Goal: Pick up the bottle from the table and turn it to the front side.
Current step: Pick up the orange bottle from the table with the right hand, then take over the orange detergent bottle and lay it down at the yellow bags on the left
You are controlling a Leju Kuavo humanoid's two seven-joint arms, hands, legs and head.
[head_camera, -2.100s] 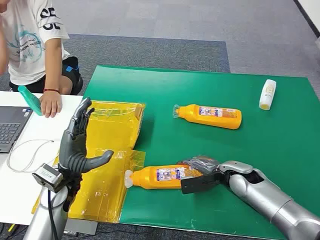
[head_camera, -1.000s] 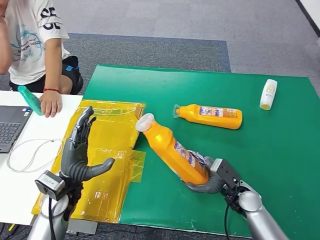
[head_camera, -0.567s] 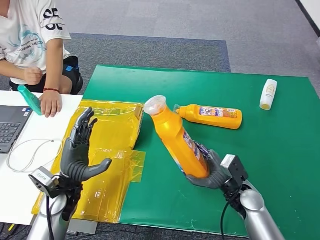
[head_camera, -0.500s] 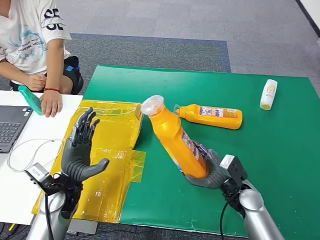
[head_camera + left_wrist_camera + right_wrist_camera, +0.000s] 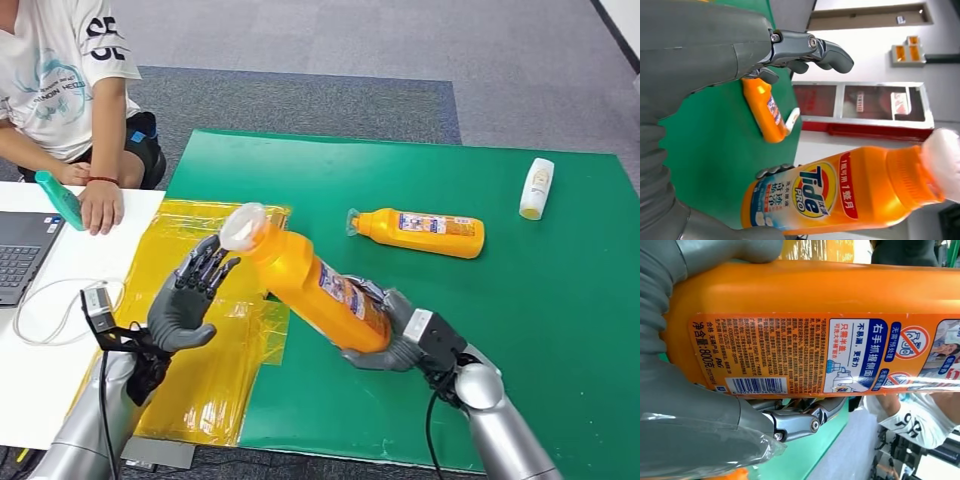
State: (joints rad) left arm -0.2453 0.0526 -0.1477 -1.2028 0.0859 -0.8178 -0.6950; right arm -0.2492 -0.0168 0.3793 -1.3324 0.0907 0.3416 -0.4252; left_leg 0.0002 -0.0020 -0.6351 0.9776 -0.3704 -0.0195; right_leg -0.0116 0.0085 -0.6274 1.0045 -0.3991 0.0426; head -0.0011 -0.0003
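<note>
My right hand [image 5: 389, 330] grips the base of an orange detergent bottle [image 5: 309, 285] and holds it above the green mat [image 5: 528, 300], tilted with its white cap [image 5: 243, 226] toward my left. The right wrist view shows its back label with barcode [image 5: 798, 357]; the left wrist view shows its front label [image 5: 813, 192]. My left hand [image 5: 185, 300] is open with fingers spread, raised just beside the cap without touching it. A second orange bottle [image 5: 419, 232] lies flat on the mat farther back.
A small white bottle [image 5: 535, 187] lies at the mat's far right. Yellow plastic sheeting [image 5: 204, 330] covers the mat's left edge. A person [image 5: 68, 90] sits at the far left, hand by a teal object [image 5: 60, 200], near a laptop [image 5: 19, 255] and cable.
My right hand has lifted the bottle off the mat, swung it upright, then tilted and carried it left toward my left hand. My left hand has turned and moved toward the cap.
</note>
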